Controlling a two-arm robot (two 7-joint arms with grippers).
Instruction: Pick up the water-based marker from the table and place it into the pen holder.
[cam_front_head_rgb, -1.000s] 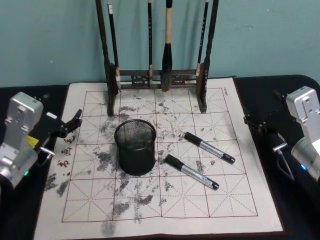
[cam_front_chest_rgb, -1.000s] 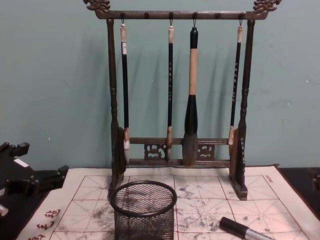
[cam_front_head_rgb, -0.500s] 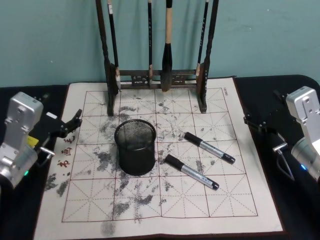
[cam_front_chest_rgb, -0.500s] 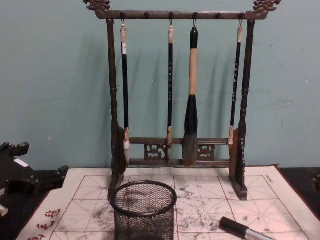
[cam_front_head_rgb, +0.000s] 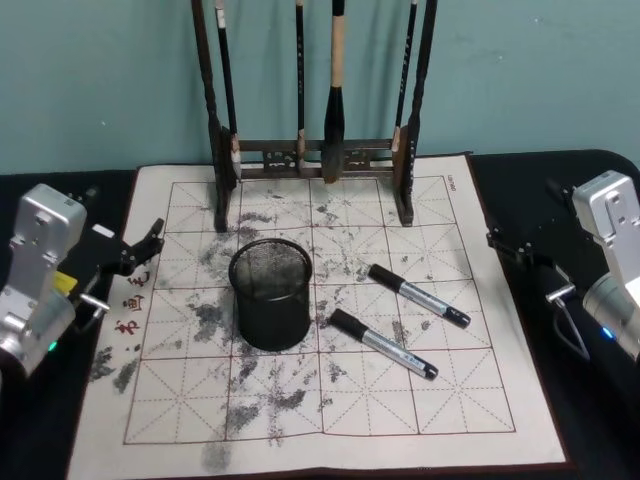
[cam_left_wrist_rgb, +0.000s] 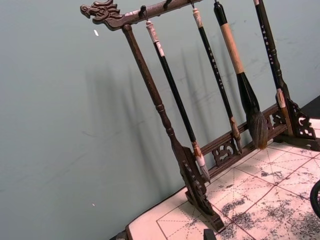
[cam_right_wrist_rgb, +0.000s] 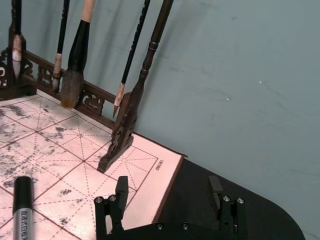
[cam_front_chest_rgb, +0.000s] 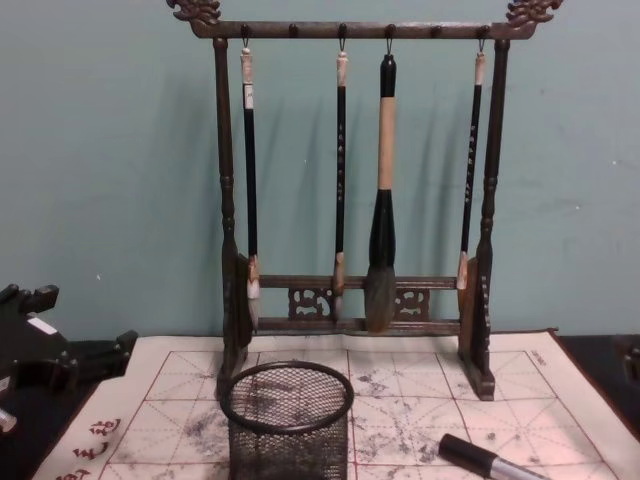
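While near marker (cam_front_head_rgb: 384, 344) and far marker (cam_front_head_rgb: 419, 296) lie at the pen holder's (cam_front_head_rgb: 270, 296) three-to-four o'clock, nothing's done; left gripper (cam_front_head_rgb: 146, 248) hangs at nine, right gripper (cam_right_wrist_rgb: 167, 183) at three, both released.

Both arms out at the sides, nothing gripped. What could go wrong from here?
The near black-and-silver marker and far marker lie close, almost parallel; the open right gripper closing on one may nudge the other.
The near marker's cap end lies close to the round black wire-mesh pen holder; a wide approach could tip it.
The open left gripper sits across the holder from both markers.
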